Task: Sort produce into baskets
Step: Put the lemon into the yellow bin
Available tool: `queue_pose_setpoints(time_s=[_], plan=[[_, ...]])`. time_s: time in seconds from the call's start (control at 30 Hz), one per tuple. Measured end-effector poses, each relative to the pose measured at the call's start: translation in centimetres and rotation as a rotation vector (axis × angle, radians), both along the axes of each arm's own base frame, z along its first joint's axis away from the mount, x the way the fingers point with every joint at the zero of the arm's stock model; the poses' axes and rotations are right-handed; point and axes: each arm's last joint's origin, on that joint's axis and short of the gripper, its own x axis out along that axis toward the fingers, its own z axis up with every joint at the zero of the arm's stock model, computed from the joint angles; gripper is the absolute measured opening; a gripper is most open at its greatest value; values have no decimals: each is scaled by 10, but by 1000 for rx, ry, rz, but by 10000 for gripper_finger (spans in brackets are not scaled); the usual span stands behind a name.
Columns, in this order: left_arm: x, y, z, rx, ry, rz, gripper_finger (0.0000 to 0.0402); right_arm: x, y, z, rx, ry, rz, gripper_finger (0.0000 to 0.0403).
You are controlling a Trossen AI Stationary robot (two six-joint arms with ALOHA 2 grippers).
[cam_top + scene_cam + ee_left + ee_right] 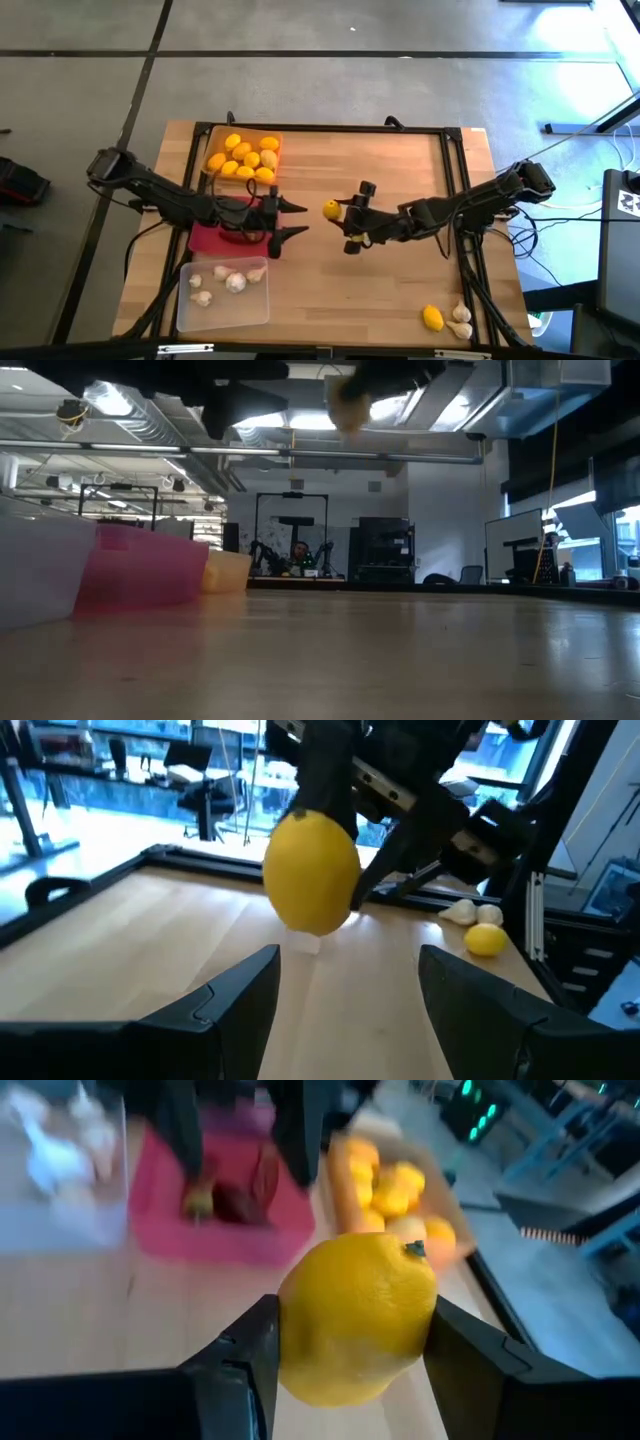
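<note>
Midway over the wooden tabletop (380,290), the right gripper (340,212) was closed on a yellow lemon (330,209), which sat between its two dark fingers (240,1370) and hung clear of the wood. Facing it from the other side, the left gripper (297,220) stood with its jaws apart and held nothing; its fingers (240,1000) pointed toward the lemon, near it but not touching.

Along the left edge of the tabletop three baskets lay in a row. The orange basket (213,140), farthest back, held a heap of lemons (243,158). The red-pink basket (205,240) lay in the middle, largely under the left arm; the right wrist view showed dark red pieces (245,1195) inside it, too blurred to name with certainty. The clear basket (225,312), nearest the front, held several white garlic bulbs (232,280).

At the front right corner of the tabletop another lemon (432,318) lay just beside two garlic bulbs (461,320), well apart from the baskets.
</note>
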Motion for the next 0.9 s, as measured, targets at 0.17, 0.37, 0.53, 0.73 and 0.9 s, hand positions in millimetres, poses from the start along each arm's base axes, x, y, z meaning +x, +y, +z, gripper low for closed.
queue_pose_setpoints(time_s=[0.17,0.37,0.53,0.73,0.9], plan=[[9,-3,-6,81,-34,-11,235,7,2,15,19,-157,15,182],[15,-3,-3,164,-118,33,235,12,4,28,58,-306,19,182],[15,-3,2,178,-168,48,235,13,5,34,87,-364,62,182],[13,-3,10,248,-233,67,235,17,7,36,135,-422,59,182],[11,-7,15,366,-257,67,235,20,7,33,175,-445,33,182]])
